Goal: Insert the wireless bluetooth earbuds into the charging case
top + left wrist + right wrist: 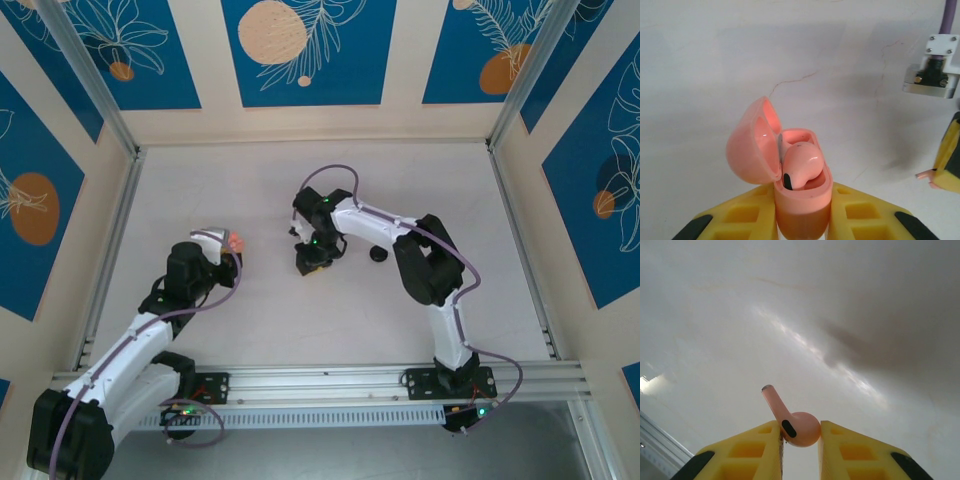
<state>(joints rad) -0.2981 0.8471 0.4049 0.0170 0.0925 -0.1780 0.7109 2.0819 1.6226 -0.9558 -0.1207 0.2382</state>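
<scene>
The salmon-pink charging case (802, 200) stands upright between my left gripper's (802, 207) yellow fingers, which are shut on its body. Its lid (752, 147) is hinged open to the left. One pink earbud (802, 165) sits in a slot of the case. My right gripper (801, 436) is shut on a second pink earbud (799, 427), whose stem (774, 401) points up and left. From above, the left gripper (232, 246) with the case is at mid-left and the right gripper (312, 262) is at table centre, apart from it. The left wrist view catches the right gripper's yellow finger (950, 160) at its right edge.
A small black object (378, 254) lies on the white table (250, 190) just right of the right gripper. Aluminium rails (110, 250) and patterned blue walls frame the table. Open table surface stretches between and behind the two grippers.
</scene>
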